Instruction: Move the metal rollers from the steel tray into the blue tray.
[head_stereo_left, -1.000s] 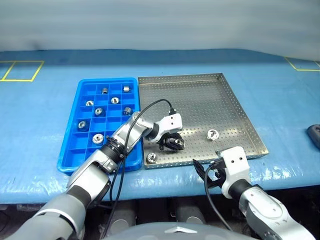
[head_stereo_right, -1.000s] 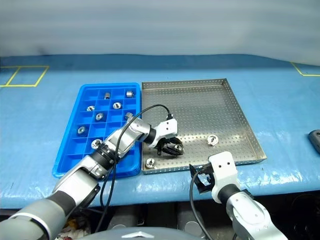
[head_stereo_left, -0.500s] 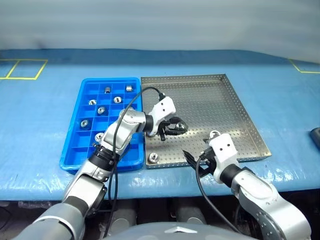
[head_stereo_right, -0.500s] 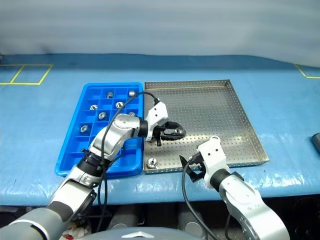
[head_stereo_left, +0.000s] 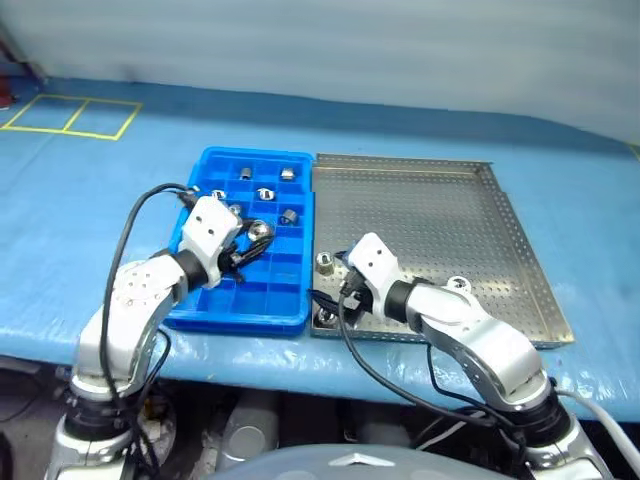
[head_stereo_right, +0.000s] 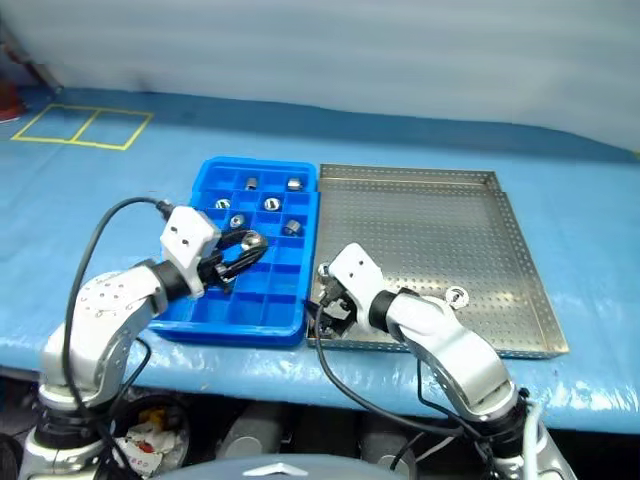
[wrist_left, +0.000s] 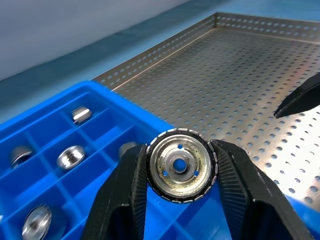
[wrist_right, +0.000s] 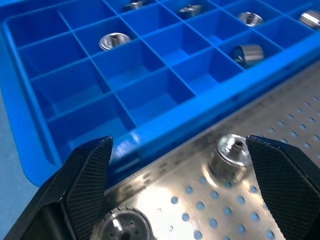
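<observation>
Blue tray (head_stereo_left: 205, 310): several rollers (head_stereo_left: 265, 193). Steel tray (head_stereo_left: 520, 250): three left. Left gripper (wrist_left: 180, 167) pinches one roller (wrist_left: 180, 165); right gripper (wrist_right: 180, 185) fingers wide.

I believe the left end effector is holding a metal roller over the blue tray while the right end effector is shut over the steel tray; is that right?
Not quite: the right end effector is open, as the right wrist view shows, its fingers wide apart above the steel tray. The left end effector does hold a metal roller over the blue tray.
</observation>
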